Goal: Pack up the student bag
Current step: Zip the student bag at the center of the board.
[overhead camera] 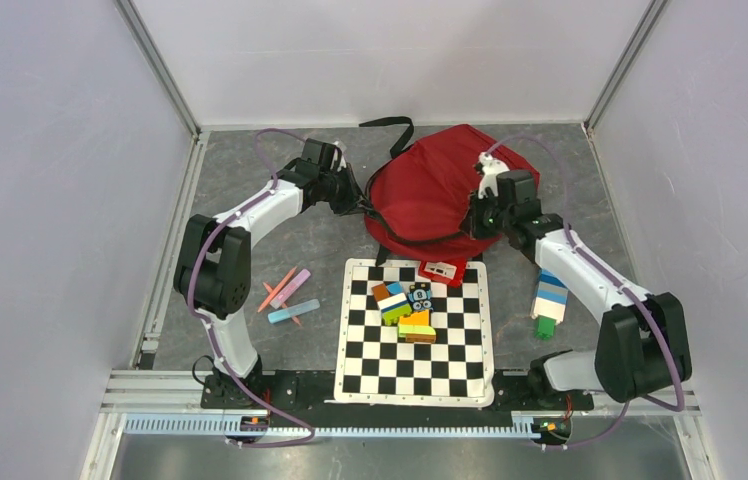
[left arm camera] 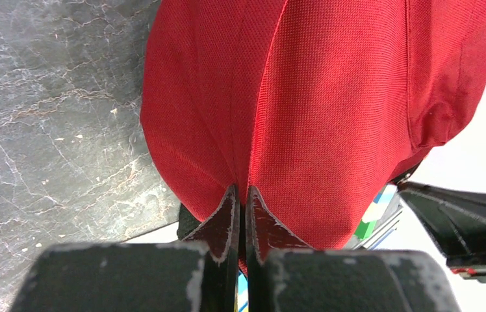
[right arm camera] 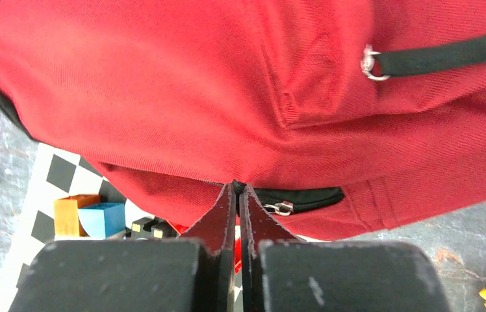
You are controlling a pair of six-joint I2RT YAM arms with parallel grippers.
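The student bag (overhead camera: pixel 440 185) is a large dark red backpack lying at the back centre of the table. My left gripper (overhead camera: pixel 358 197) is shut on a fold of its fabric at the bag's left edge; in the left wrist view the gripper (left arm camera: pixel 241 192) pinches red cloth (left arm camera: pixel 305 110). My right gripper (overhead camera: pixel 480 215) is shut on the bag's black zipper edge at its right front; the right wrist view shows the gripper (right arm camera: pixel 236 188) closed there, with a metal zipper pull (right arm camera: pixel 282 208) just to the right. The bag's front hem is raised over the board.
A checkered board (overhead camera: pixel 415 330) in front of the bag carries several coloured blocks (overhead camera: pixel 405 305) and a small red toy box (overhead camera: pixel 442 271). Pink, orange and blue markers (overhead camera: pixel 290 295) lie left of it. A blue-white-green block stack (overhead camera: pixel 549 300) lies at the right.
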